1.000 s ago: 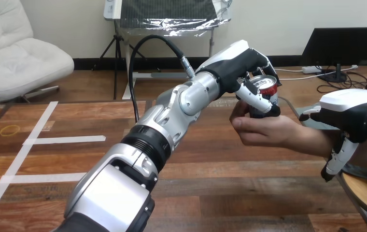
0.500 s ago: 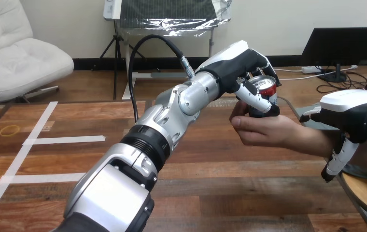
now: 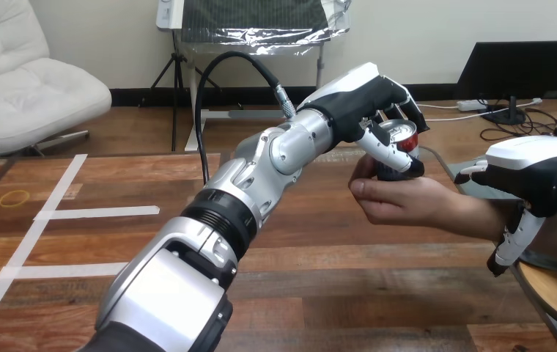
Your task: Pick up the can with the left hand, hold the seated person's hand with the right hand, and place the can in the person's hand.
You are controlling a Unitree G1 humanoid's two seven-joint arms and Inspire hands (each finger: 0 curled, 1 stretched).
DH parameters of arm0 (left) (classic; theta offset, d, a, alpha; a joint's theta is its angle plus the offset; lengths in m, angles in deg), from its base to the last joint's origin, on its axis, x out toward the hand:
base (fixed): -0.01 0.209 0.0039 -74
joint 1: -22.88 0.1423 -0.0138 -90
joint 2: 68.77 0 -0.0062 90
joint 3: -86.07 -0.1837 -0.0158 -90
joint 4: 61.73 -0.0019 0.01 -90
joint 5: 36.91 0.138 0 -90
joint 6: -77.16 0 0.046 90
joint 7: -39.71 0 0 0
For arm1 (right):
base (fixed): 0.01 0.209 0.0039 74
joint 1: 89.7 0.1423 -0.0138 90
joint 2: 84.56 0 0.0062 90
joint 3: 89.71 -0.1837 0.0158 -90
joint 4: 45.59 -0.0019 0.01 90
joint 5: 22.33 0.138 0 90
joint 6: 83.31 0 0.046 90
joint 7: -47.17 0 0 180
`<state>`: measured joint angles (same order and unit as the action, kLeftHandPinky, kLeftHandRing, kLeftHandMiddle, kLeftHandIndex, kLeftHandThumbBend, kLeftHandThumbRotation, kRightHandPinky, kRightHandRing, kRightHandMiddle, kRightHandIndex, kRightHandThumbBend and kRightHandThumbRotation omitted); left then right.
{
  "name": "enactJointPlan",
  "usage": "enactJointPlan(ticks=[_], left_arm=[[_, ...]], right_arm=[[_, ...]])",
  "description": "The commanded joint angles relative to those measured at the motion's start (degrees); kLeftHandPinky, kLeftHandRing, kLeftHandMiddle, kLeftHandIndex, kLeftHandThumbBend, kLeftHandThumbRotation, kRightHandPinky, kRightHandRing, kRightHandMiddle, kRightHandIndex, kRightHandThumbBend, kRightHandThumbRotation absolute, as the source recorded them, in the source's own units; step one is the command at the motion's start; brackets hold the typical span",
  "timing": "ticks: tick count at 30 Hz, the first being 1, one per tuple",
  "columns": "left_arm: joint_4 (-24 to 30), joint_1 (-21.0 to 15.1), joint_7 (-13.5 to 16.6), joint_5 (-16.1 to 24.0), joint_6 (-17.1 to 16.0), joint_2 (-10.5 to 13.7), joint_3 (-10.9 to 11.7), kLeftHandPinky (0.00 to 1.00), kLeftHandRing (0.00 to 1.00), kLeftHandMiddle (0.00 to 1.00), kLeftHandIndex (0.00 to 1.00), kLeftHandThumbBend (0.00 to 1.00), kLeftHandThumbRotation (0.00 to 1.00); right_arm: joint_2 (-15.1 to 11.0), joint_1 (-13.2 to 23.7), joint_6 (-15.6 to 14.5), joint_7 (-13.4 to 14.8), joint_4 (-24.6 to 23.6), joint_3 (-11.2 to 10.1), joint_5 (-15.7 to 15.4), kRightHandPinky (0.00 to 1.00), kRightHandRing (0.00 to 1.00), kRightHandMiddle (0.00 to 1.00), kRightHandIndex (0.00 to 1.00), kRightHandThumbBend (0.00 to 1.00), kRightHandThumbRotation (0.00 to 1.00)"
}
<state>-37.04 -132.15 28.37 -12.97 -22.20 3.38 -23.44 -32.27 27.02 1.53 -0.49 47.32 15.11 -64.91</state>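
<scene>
Fingers (image 3: 387,149) of the left hand (image 3: 356,95) are curled round the can (image 3: 405,135) in the head view, closed on its side so that the silver top and a bit of red wall show between them. The left arm (image 3: 261,183) that carries this hand runs slantwise from the bottom edge up toward the right, above the wooden table (image 3: 349,257). The can is upright in the air, over the far right part of the table.

Just under the can is the person's hand (image 3: 407,199), reaching in from the right side. Its thumb lies against the can's near side, its fingers are bent inward, and the can's lower part is hidden behind it. Both the left hand and the person's hand are on the can.

The right hand (image 3: 532,170) is at the right edge, back upward, lying over the person's forearm (image 3: 481,216) behind the wrist. Whether it has a grip on the forearm cannot be told.

On the left part of the table lie strips of white tape (image 3: 100,212). Near the left edge lies a small yellow rubber band (image 3: 15,197). Both are well apart from the hands.
</scene>
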Motion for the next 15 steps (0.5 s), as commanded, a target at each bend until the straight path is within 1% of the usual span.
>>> enactJointPlan(ticks=[1,6,9,12,15], left_arm=[[1.6,-2.3,-0.6,-0.9,-1.2,2.7,1.3,0.53,0.6,0.64,0.64,0.68,0.04],[2.1,-1.7,-1.0,-1.7,-1.4,3.2,1.8,0.53,0.6,0.64,0.65,0.67,0.05],[2.4,-1.4,-0.6,-1.5,-2.2,3.7,1.6,0.53,0.6,0.64,0.66,0.67,0.05],[2.6,-0.9,-1.2,-2.5,-2.7,4.0,2.4,0.53,0.6,0.64,0.66,0.66,0.05],[2.5,-0.5,-1.1,-3.3,-3.0,4.1,3.1,0.52,0.59,0.64,0.66,0.67,0.05]], right_arm=[[-1.1,4.4,-1.1,1.0,-1.8,-3.6,0.7,0.95,1.0,1.0,0.97,0.8,0.22],[-1.2,4.0,-2.0,1.4,-2.8,-4.3,0.8,0.95,1.0,1.0,0.97,0.8,0.22],[-1.4,3.9,-2.5,1.0,-3.4,-4.6,0.9,0.95,1.0,1.0,0.97,0.8,0.21],[-1.6,3.8,-2.7,1.0,-3.8,-5.2,1.3,0.94,1.0,1.0,0.97,0.79,0.21],[-1.8,3.8,-2.5,1.4,-3.5,-5.6,1.5,0.93,1.0,1.0,0.97,0.79,0.2]])
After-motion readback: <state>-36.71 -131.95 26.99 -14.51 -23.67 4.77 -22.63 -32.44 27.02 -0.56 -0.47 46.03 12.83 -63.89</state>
